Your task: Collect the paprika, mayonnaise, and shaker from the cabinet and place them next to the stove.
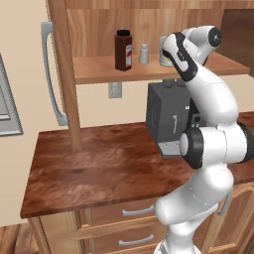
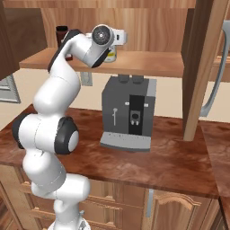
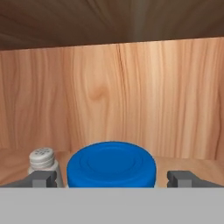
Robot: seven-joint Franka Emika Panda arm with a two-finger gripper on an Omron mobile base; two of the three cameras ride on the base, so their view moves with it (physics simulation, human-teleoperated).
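In the hand view the mayonnaise (image 3: 111, 164) shows its blue lid just ahead of my gripper (image 3: 113, 179). The gripper is open, with one fingertip on each side of the lid and nothing held. The small grey-white shaker (image 3: 42, 159) stands just left of the jar. From the left base view, the paprika (image 1: 123, 49), shaker (image 1: 144, 53) and mayonnaise (image 1: 162, 52) stand in a row on the cabinet shelf (image 1: 99, 69). My arm hides part of the jar. The stove is out of view.
A grey coffee machine (image 1: 168, 114) stands on the wooden counter (image 1: 99, 168) below the shelf, close under my arm. A vertical wood post (image 1: 67, 74) rises at the left, and another post (image 2: 200, 67) at the right. Drawers with silver handles (image 1: 136, 211) sit below the counter.
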